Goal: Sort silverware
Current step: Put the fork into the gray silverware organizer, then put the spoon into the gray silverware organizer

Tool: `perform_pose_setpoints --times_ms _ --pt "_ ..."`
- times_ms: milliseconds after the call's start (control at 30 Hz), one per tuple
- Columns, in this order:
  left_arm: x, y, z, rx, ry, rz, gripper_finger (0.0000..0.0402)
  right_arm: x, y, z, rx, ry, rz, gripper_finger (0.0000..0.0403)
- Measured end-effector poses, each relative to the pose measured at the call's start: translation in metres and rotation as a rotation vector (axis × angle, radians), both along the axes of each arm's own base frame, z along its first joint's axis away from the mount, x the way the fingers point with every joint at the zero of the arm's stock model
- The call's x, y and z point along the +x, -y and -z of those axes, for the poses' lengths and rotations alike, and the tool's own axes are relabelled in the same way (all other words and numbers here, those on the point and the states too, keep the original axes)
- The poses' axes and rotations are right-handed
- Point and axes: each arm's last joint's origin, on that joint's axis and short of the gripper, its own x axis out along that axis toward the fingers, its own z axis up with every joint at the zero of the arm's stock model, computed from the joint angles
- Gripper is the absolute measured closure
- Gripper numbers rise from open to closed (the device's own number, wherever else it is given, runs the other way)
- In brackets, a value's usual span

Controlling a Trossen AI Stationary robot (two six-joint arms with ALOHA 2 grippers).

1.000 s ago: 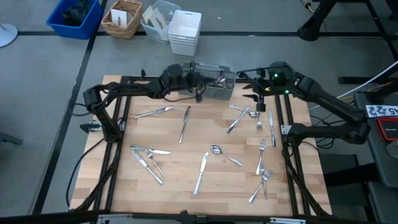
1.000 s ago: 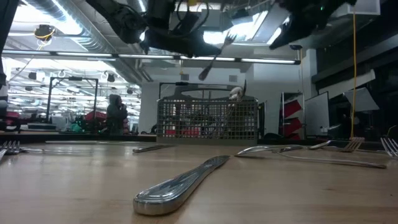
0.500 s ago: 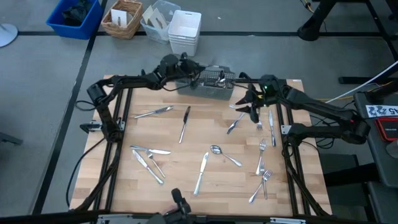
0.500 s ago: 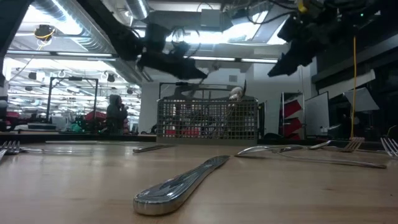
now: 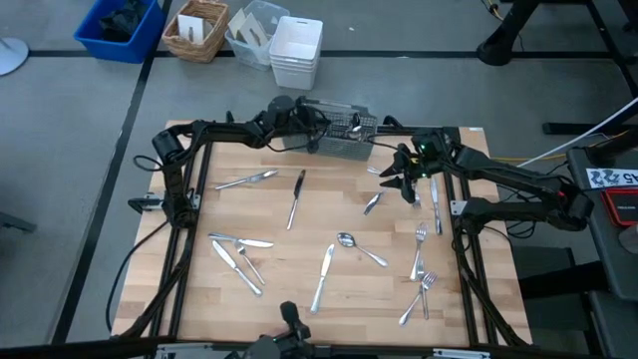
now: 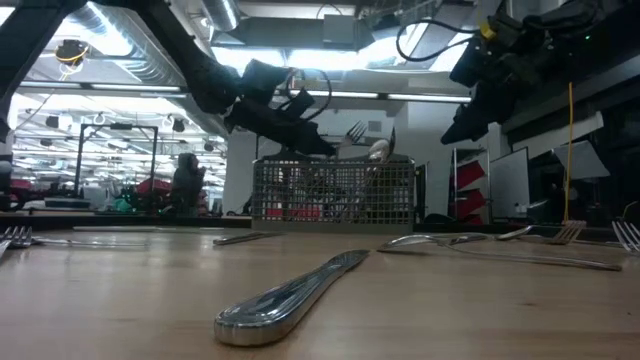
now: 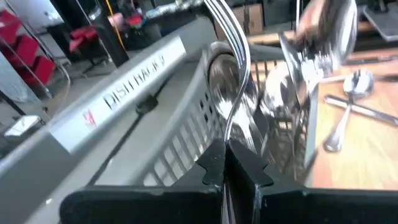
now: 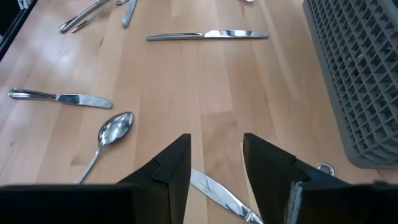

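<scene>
A grey mesh caddy (image 5: 339, 138) (image 6: 335, 190) stands at the table's far edge with a few spoons (image 7: 323, 34) upright in it. My left gripper (image 5: 317, 132) (image 6: 305, 112) is just over the caddy's left part, shut on a fork (image 7: 231, 81). Much silverware lies flat on the wooden table: knives (image 5: 296, 197), a spoon (image 5: 349, 240), forks (image 5: 420, 249). My right gripper (image 5: 404, 184) (image 8: 214, 155) is open, well above the table to the right of the caddy, above one lying piece (image 8: 217, 193). My left gripper pinches the fork's handle (image 7: 227, 138) between its two fingers. The fingers come from the table's left, slanting a little down, and the fork runs on past them. Its tines (image 6: 355, 130) point up and away, above the caddy's rim, clear of the table.
More forks and a knife (image 5: 435, 204) lie along the table's right side, and a cluster of knives (image 5: 237, 254) lies at the near left. Bins and baskets (image 5: 295, 50) stand on the floor beyond the far edge. Black frame rails run along both sides.
My left gripper has come down with the fork from high above the table to just over the caddy's rim. My right gripper has sunk toward the table and rolled, staying open.
</scene>
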Motion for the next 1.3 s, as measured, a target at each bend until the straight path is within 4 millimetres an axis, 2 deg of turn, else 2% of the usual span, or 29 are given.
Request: perform_pose_setpoints --times_ms 433,733,800,933,1167,1300 --pt "-0.001 0.006 0.010 -0.082 -0.099 -0.008 0.0370 0.000 0.000 0.000 0.000 0.000 0.000 0.0253" --pt "0.007 0.021 0.003 -0.037 -0.129 -0.059 0.0295 0.000 -0.001 0.000 0.036 0.003 0.003 0.0253" --pt "0.006 0.024 -0.003 -0.032 -0.121 -0.066 0.0286 0.000 -0.002 0.000 0.058 0.018 -0.026 0.0253" --pt "-0.003 0.031 -0.029 -0.072 -0.070 -0.085 0.0283 0.004 -0.008 -0.001 0.152 0.029 -0.052 0.0253" --pt "-0.024 0.045 -0.062 -0.179 -0.054 -0.118 0.0297 0.017 -0.028 0.002 0.157 -0.031 -0.020 0.0253" --pt "-0.033 0.061 -0.068 -0.319 -0.106 -0.094 0.0306 0.025 -0.041 0.007 0.190 -0.082 0.015 0.0253"
